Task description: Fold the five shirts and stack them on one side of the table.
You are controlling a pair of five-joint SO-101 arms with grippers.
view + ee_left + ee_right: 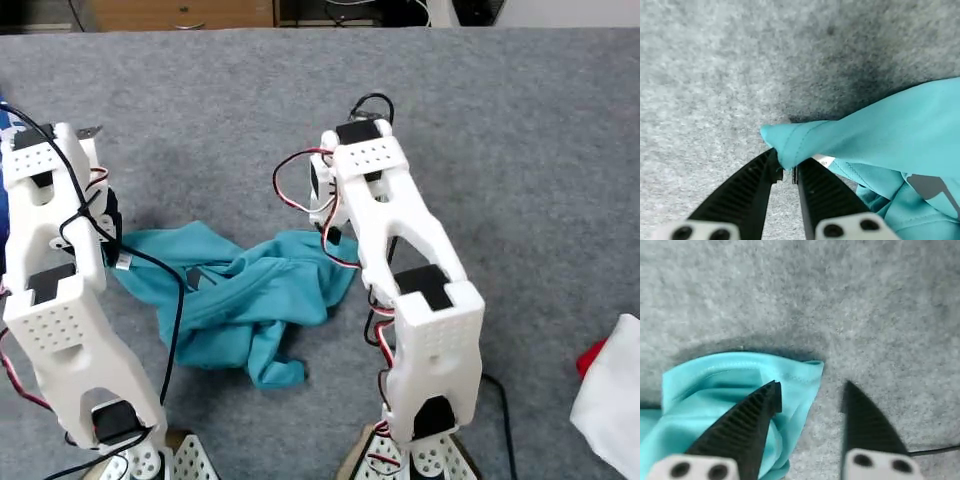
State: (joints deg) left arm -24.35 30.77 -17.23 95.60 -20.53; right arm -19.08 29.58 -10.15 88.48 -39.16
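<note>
A teal shirt [235,300] lies crumpled on the grey table between the two arms. My left gripper [786,170] is shut on a corner of the teal shirt [875,125], the cloth pinched between its black fingertips and lifted slightly. My right gripper [812,392] is open over the other edge of the teal shirt [735,377]; one finger [762,400] is above the cloth, the other above bare table beside the hem. In the high view the left arm [55,260] stands at the shirt's left end and the right arm [400,250] at its right end.
A white cloth [612,395] with a bit of red cloth [590,355] lies at the table's right edge. Something blue [3,200] shows at the left edge. Bare grey felt [500,120] stretches across the far side. Wooden furniture stands behind the table.
</note>
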